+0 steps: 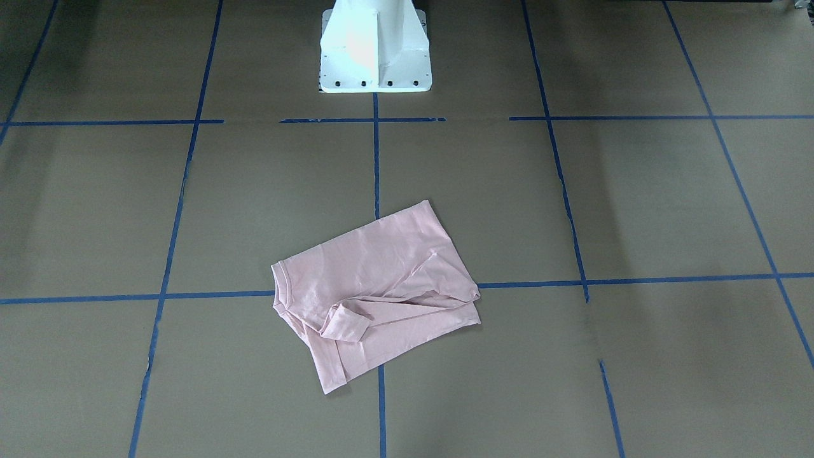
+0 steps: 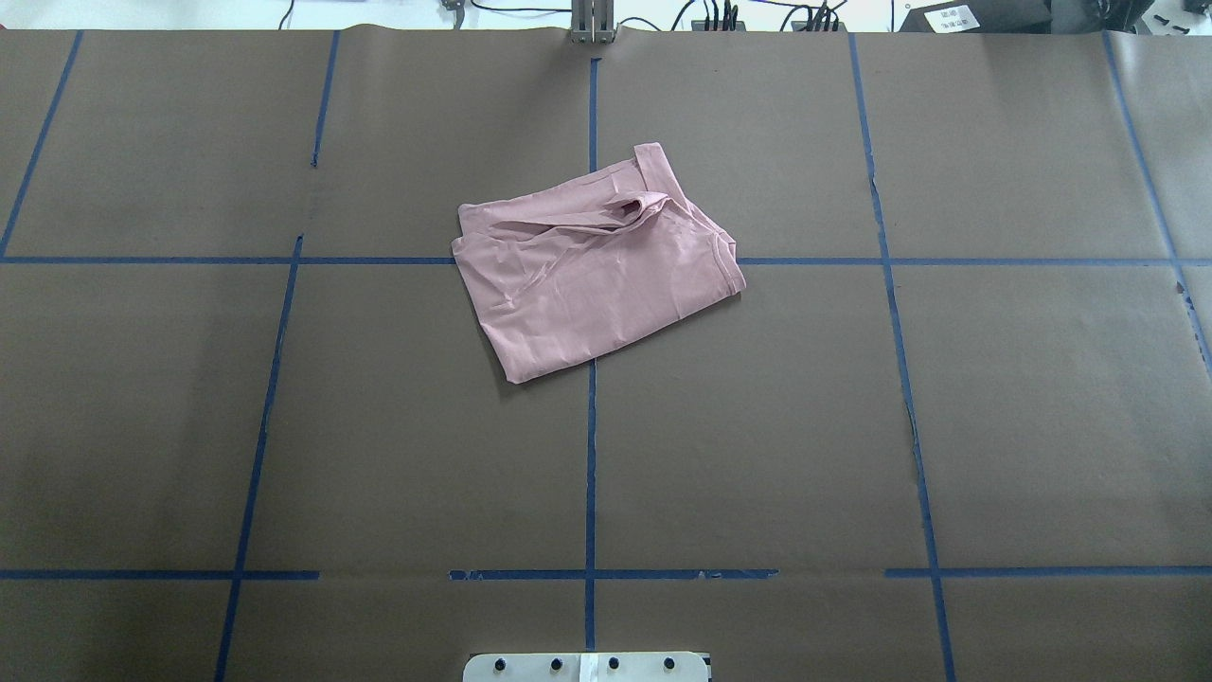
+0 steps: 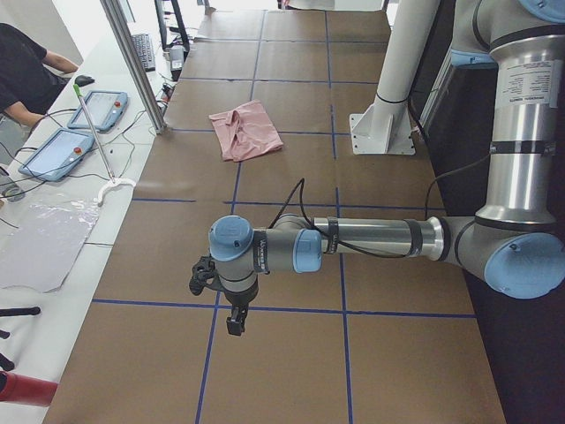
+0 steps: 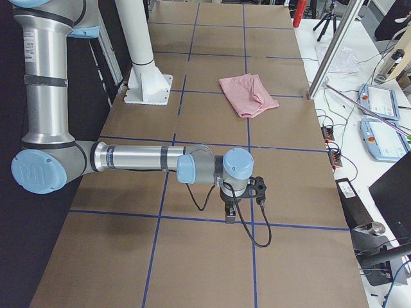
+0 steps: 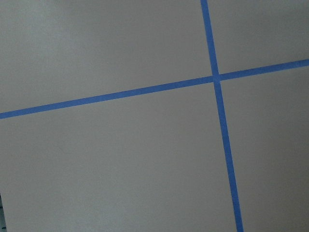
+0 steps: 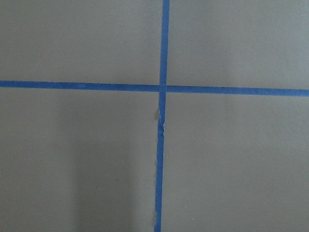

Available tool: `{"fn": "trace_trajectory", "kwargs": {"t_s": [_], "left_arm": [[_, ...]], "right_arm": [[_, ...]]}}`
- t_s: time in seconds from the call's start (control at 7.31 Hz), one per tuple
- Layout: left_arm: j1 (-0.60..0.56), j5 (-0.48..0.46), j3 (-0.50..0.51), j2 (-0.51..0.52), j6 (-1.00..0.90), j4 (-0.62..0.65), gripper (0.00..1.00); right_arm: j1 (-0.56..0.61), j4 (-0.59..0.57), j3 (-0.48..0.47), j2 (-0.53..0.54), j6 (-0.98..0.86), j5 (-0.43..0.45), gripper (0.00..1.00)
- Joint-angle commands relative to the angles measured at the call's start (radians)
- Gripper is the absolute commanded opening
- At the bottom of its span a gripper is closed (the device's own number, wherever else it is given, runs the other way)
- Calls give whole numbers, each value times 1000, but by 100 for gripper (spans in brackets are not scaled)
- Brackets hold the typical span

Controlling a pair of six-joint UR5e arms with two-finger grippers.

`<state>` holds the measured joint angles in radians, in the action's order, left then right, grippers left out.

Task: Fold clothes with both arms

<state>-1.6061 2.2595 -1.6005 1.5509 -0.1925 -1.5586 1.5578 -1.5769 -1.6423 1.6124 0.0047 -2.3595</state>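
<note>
Brown papered table [image 2: 379, 426]: pink T-shirt [image 2: 587, 284] lay folded. Left gripper [image 3: 234, 325], right gripper [image 4: 229, 215] hovered well apart from it; both empty, whether open or closed not discernible.

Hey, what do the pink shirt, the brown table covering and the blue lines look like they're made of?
Pink shirt: thin, soft knit fabric, likely cotton, matte; it wrinkles and lies limp.
Brown table covering: probably kraft paper, matte, lying in flat sheets with faint seams.
Blue lines: likely painter's tape; one strip shows ragged, torn edges.
</note>
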Motion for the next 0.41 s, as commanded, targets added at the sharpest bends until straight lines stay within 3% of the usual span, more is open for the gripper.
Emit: {"fn": "trace_trajectory", "kwargs": {"t_s": [0.0, 0.27], "left_arm": [[0, 0, -1, 0, -1, 0, 100], [0, 0, 2, 0, -4, -3, 100]], "right_arm": [[19, -3, -16, 12, 0, -20, 100], [19, -5, -22, 18, 0, -23, 100]]}}
